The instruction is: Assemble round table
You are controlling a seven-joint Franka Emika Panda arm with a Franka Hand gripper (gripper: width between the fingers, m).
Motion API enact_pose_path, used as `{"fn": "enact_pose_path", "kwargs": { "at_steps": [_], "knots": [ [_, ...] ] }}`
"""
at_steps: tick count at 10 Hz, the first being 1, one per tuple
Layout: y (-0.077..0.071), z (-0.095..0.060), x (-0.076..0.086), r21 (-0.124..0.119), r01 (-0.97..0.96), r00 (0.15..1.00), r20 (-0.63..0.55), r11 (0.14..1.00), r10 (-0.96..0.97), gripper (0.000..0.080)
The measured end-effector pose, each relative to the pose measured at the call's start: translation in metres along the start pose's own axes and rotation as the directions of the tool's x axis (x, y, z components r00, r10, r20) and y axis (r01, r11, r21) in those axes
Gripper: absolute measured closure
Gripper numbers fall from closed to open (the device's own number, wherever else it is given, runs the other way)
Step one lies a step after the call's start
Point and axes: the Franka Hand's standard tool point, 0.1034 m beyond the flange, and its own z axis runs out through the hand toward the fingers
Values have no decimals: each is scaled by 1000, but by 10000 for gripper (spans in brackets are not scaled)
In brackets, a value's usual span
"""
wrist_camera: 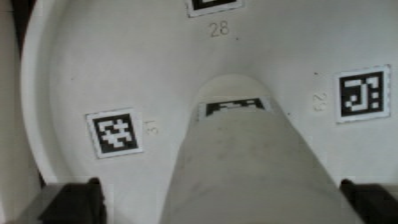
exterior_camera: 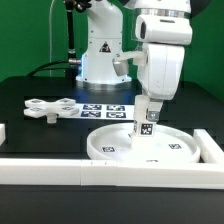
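Note:
The large round disc (exterior_camera: 115, 148) lies flat at the front, rim up, with tags on its face. My gripper (exterior_camera: 146, 112) points straight down over its middle and is open around the short cylindrical leg (exterior_camera: 146, 124), which stands upright with its lower end at the disc. In the wrist view the leg (wrist_camera: 249, 160) runs between my dark fingers (wrist_camera: 71, 200) toward the disc's middle (wrist_camera: 125, 70); whether it touches the disc I cannot tell. The flat cross-shaped base (exterior_camera: 48, 108) lies apart, toward the exterior view's left.
The marker board (exterior_camera: 105, 110) lies behind the disc. White border rails run along the front (exterior_camera: 60, 168) and at the exterior view's right (exterior_camera: 210, 146). The robot's base (exterior_camera: 100, 55) stands at the back.

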Motion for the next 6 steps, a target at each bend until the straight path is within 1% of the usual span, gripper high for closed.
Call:
{"fn": "enact_pose_path", "kwargs": {
  "at_steps": [1,2,3,4,5,6],
  "knots": [
    [0,1,-2,1,68,998,7,998,-68,150],
    [0,1,-4,1,90,996,11,996,-90,150],
    [-1,1,-4,1,73,997,11,997,-73,178],
    [-1,1,-4,2,73,997,11,997,-73,178],
    [-1,1,-4,2,72,997,11,997,-72,350],
    [-1,2,-4,2,72,997,11,997,-72,393]
  ]
}}
